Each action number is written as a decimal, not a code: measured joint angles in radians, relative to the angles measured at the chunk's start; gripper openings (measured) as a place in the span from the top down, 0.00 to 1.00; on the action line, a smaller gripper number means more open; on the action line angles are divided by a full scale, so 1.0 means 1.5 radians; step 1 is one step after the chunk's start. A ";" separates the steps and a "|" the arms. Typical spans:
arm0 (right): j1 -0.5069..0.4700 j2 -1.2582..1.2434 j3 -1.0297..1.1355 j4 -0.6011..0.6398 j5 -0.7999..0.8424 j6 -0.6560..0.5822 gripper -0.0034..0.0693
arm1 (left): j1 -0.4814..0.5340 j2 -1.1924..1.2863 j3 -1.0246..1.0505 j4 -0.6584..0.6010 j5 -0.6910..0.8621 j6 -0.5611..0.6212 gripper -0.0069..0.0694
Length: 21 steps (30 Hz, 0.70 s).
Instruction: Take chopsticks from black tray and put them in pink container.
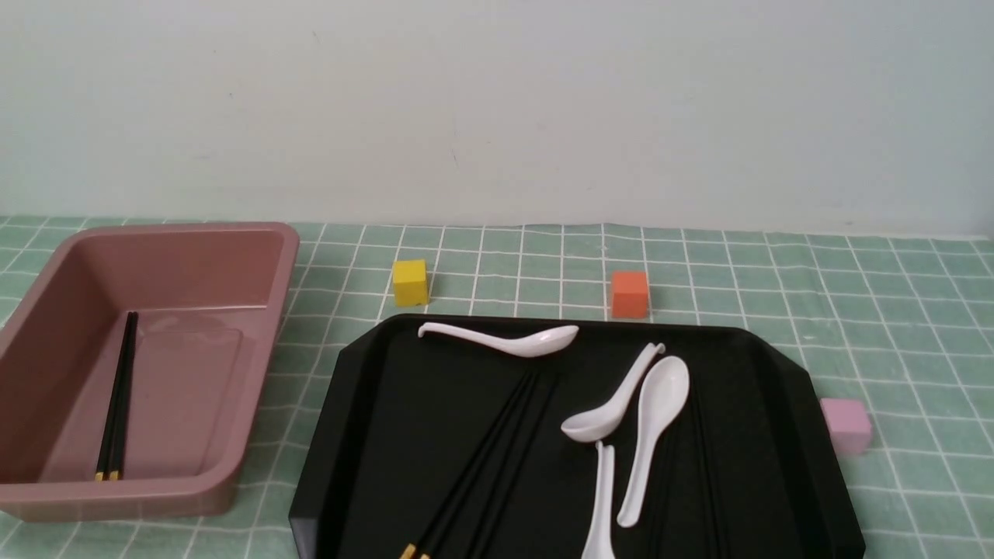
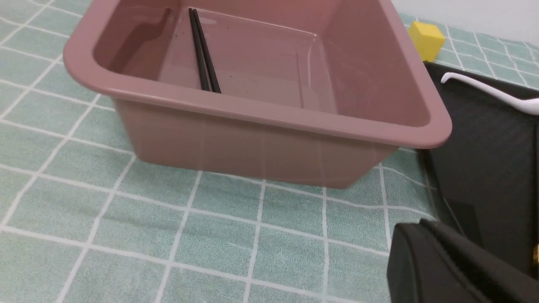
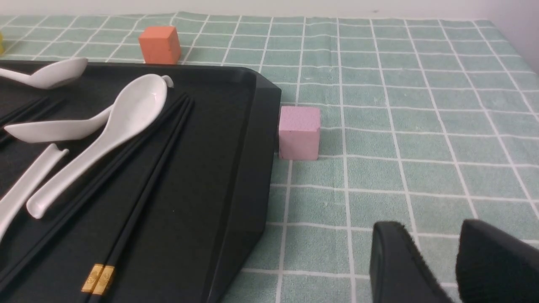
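Beyond the clenched, empty left tool point(image 2: 459, 265), chopsticks point(image 2: 203, 52) inside the pink container point(image 2: 269, 111) (well apart).

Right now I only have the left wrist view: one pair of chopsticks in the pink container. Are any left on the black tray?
Observer: Yes. The front view shows chopsticks lying diagonally in the middle of the black tray.
Reviewer: Only those?
Observer: No. The right wrist view shows more chopsticks nearer the tray's right edge, beside a white spoon.
Reviewer: Is the right hand on them?
Observer: No. The right hand is open above the checked cloth, off the tray, holding nothing.
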 joint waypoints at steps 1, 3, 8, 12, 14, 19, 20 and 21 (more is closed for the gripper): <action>0.000 0.000 0.000 0.000 0.000 0.000 0.62 | 0.000 0.000 0.000 0.000 0.000 0.000 0.90; 0.000 0.000 0.000 0.000 0.000 0.000 0.62 | 0.000 0.000 0.000 0.000 0.000 0.000 0.90; 0.000 0.000 0.000 0.000 0.000 0.000 0.62 | 0.000 0.000 0.000 0.000 0.000 0.000 0.90; 0.000 0.000 0.000 0.000 0.000 0.000 0.62 | 0.000 0.000 0.000 0.000 0.000 0.000 0.89; 0.000 0.000 0.000 0.000 0.000 0.000 0.62 | 0.000 0.000 0.000 0.000 0.000 0.000 0.89; 0.000 0.000 0.000 0.000 0.000 0.000 0.62 | 0.000 0.000 0.000 0.000 0.000 0.000 0.88; 0.000 0.000 0.000 0.000 0.000 0.000 0.62 | 0.000 0.000 0.000 0.000 0.000 0.000 0.88; 0.000 0.000 0.000 0.000 0.000 0.000 0.62 | 0.000 0.000 0.000 0.000 0.000 0.000 0.88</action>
